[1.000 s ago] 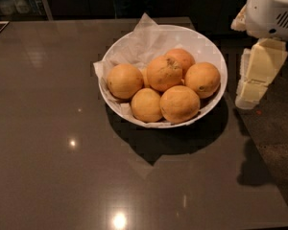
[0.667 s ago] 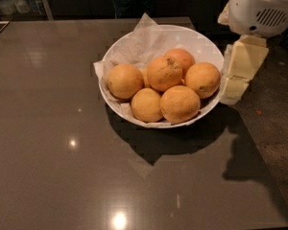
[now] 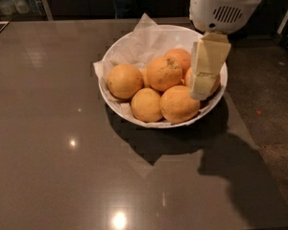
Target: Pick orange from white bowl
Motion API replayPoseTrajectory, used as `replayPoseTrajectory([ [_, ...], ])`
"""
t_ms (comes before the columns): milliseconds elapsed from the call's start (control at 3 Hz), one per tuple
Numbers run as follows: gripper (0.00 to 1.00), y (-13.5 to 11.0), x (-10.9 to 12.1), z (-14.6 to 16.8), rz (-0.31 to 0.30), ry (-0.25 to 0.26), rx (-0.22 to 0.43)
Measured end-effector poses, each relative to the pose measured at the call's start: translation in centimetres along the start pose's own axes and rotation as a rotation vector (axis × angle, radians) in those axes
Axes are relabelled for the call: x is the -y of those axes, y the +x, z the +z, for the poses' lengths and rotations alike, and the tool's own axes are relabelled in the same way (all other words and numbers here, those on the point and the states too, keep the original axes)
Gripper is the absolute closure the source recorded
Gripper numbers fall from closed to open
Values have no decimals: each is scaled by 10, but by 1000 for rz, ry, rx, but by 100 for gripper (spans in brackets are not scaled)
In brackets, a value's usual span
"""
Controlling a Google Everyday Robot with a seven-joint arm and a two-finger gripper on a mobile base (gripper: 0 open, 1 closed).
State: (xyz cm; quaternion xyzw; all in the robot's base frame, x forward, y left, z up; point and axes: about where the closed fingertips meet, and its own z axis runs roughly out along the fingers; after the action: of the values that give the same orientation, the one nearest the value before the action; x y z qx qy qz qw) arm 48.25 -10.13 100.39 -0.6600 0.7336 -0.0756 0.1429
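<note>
near edge: the dark glossy surface [image 3: 62, 166] is reflecting two bright spots of light, and a broad shadow is falling on it below and to the right of the bowl.

middle: the white bowl [image 3: 153, 124] is sitting on the surface, right of centre. crumpled white paper [image 3: 144, 37] is lining it and rising above the far left rim. several oranges are lying in it, touching one another. two smooth ones are lying at the front, and one is lying at the left. the orange [image 3: 164, 73] with the rough brownish patch is sitting in the centre of the heap, just behind the front pair. another is lying behind it, and one at the right is being partly hidden.

the cream-coloured gripper [image 3: 202, 87] is hanging tip-down over the right side of the bowl, in front of the hidden fruit and just right of the patched orange. contact with any fruit cannot be confirmed. whether the gripper is open or closed cannot be told from this view.

far: the white vented wrist housing [image 3: 225, 8] is standing above the gripper. speckled floor [image 3: 273, 104] is showing at the right.
</note>
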Motion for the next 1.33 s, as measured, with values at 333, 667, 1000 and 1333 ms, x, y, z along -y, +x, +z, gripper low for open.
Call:
replayPoseTrajectory([
  [333,6,-15,0,4,-17,-12,-3],
  [667,8,-25,0,8,-27,-24,-3],
  [1000,13,-33,2,11,-28,-38,-2],
  [1333,14,-37,6,18,-19,-55,-2],
])
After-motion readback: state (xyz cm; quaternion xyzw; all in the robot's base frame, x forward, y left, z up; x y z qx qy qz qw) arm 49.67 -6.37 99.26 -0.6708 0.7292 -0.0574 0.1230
